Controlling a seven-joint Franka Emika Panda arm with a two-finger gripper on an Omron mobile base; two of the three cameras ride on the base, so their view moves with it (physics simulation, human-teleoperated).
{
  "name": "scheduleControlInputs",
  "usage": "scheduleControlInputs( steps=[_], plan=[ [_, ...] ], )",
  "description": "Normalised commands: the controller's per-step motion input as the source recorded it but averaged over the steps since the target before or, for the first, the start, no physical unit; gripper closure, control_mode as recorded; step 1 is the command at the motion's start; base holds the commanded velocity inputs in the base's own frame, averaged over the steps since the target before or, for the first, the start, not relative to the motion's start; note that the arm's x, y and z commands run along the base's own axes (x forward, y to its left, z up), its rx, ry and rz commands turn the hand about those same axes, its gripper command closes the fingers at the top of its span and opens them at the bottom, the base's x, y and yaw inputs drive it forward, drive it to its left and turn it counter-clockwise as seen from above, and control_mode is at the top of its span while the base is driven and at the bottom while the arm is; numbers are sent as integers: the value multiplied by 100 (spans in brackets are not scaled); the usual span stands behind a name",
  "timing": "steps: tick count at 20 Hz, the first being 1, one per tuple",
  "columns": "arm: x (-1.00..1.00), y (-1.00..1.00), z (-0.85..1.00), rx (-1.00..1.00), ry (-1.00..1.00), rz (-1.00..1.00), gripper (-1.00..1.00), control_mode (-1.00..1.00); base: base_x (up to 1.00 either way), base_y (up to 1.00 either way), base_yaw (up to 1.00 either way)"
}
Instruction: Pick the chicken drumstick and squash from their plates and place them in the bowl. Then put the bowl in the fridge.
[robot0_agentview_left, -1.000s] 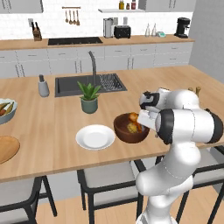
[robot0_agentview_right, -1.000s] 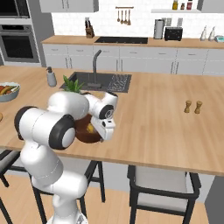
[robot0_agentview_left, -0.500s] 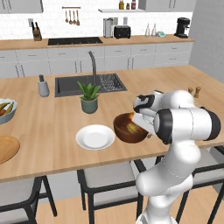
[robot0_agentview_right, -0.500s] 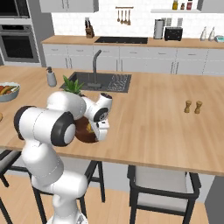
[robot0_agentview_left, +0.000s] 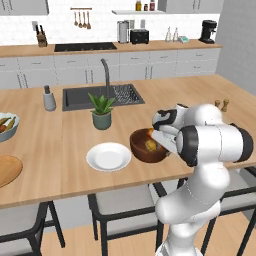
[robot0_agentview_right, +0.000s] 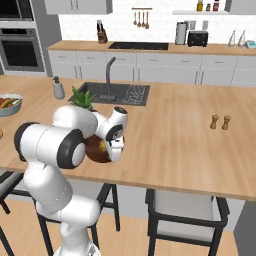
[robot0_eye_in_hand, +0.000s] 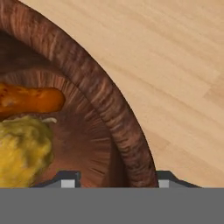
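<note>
We see bright, even, diffuse light w/ no clear source across both base views. Shadows are soft: faint ones under the round glossy white plate (robot0_agentview_left: 108, 156) and the dark reddish-brown wooden bowl (robot0_agentview_left: 145, 152) on the light wooden counter (robot0_agentview_left: 65, 135). No glare. Base views slightly soft; hand view too.

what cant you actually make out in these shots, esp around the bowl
- Bowl: hand view cuts off most of it at the left and bottom edges.
- Fingers: just the tips show; whether they grip the rim is unclear.
- Chicken drumstick and squash: both cropped at the left edge.
- Right base view: the arm hides most of the bowl.
</note>
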Motion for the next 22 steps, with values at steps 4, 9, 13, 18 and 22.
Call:
scheduleControlInputs(
  steps=[4,9,13,18,22],
  plan=[
    [-2,0,0,0,0,0,100,-100,0,0,0],
    [-29,0,38,2,-2,0,100,-100,0,0,0],
    [-44,12,100,0,-15,-2,100,-100,0,0,0],
    [-40,33,96,-7,-33,-5,100,-100,0,0,0],
    [-31,18,38,-5,-32,0,100,-100,0,0,0]
  ],
)
